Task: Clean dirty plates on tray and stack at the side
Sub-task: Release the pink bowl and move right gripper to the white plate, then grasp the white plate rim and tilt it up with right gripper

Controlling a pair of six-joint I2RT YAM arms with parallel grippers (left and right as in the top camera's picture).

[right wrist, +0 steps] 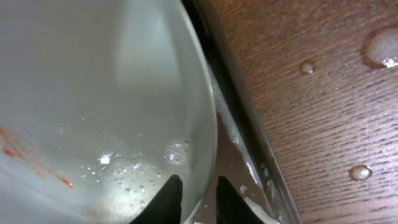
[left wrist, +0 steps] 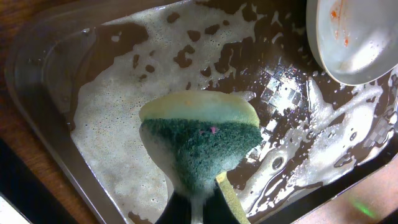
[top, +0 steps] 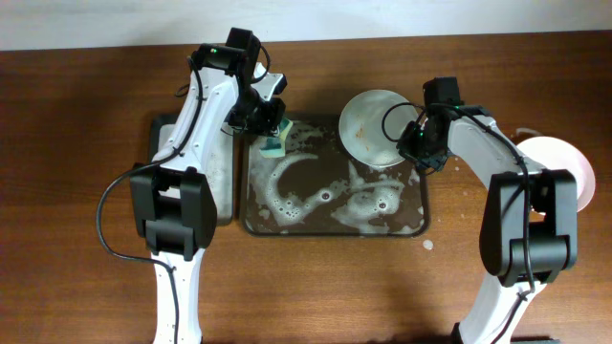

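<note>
Right wrist: I see right gripper point(right wrist: 198, 199) closing on rim of pale plate point(right wrist: 93, 93), orange-smudged, tilted over tray point(top: 330, 232) upper right corner. Left gripper point(left wrist: 196, 202) clamps green sponge point(left wrist: 199, 140) above foamy upper left. Pink plate point(top: 564, 162) far right.

Overhead faces down at a slant; wrist views close over shared tray point(top: 330, 229).
</note>
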